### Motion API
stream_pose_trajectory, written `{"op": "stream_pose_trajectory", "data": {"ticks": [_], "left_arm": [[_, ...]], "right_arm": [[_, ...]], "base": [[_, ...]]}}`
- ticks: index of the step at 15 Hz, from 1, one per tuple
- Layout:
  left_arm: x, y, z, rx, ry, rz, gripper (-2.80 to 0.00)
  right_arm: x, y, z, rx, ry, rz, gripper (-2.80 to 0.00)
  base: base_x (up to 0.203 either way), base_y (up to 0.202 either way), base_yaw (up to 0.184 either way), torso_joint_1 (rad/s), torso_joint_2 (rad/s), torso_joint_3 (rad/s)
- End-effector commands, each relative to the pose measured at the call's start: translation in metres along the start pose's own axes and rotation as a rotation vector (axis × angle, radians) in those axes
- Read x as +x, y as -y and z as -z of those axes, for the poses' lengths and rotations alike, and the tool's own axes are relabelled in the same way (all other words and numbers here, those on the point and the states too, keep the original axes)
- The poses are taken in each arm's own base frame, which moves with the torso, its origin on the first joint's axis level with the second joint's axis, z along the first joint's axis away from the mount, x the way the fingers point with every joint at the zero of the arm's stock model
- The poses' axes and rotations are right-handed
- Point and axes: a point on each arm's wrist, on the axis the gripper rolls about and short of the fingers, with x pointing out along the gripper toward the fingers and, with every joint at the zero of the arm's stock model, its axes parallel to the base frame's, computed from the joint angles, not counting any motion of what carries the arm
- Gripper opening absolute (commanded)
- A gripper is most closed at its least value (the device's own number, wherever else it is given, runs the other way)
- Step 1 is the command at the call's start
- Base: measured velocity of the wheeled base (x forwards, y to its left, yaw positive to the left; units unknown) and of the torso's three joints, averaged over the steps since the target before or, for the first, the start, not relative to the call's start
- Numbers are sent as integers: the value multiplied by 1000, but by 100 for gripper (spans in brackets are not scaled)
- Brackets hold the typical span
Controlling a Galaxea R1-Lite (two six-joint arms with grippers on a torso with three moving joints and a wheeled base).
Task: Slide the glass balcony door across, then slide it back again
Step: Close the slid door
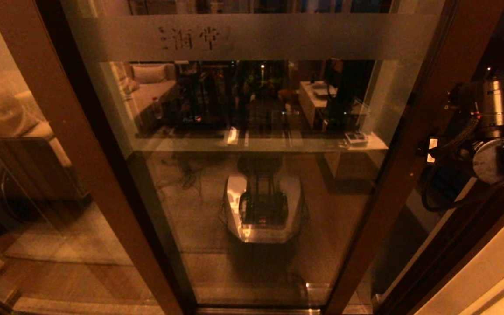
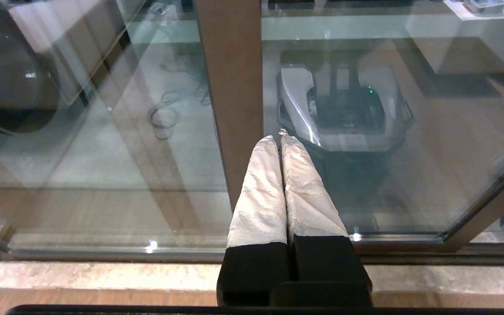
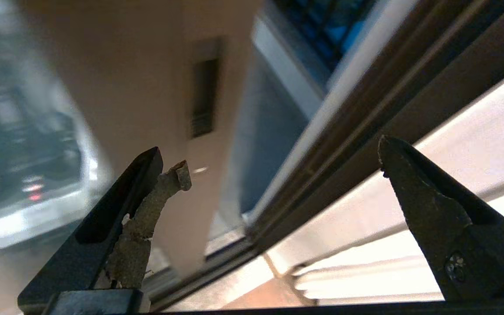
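Observation:
The glass balcony door [image 1: 256,183] fills the head view, a clear panel in a reddish-brown frame with a frosted band [image 1: 252,37] near its top. My left gripper [image 2: 278,138] is shut with nothing in it. Its taped fingertips point at the inner edge of the door's left stile [image 2: 230,87]; whether they touch it I cannot tell. My right gripper [image 3: 274,157] is open and empty beside the door's right stile [image 3: 147,87], short of the recessed handle slot [image 3: 203,96]. The right arm [image 1: 492,127] shows at the right edge of the head view.
A dark gap [image 1: 409,227] lies between the door's right stile and the fixed dark frame [image 3: 365,109]. A second brown-framed glass panel [image 1: 24,153] stands behind on the left. A pale stone sill [image 2: 103,275] runs along the bottom track. My own base is mirrored in the glass [image 1: 260,210].

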Motion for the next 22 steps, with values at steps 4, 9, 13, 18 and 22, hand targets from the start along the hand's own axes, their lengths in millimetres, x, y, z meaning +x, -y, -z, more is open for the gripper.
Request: {"op": "stream_pose_trajectory", "data": {"ticks": [4,9,13,18,22], "left_arm": [[0,0,0,0,-2,0,-280],[0,0,0,0,-2,0,-280],[0,0,0,0,-2,0,-280],[0,0,0,0,-2,0,-280],[0,0,0,0,-2,0,-280]], "right_arm": [[3,7,4,-36,-13,26,0],[18,5,4,-35,-23,49,0],[31,1,2,-34,17,61,0],[47,5,2,-30,20,95,0],[55,10,2,-38,20,121,0]], "base": [[0,0,0,0,0,0],[0,0,0,0,0,0],[0,0,0,0,0,0],[0,0,0,0,0,0],[0,0,0,0,0,0]]}}
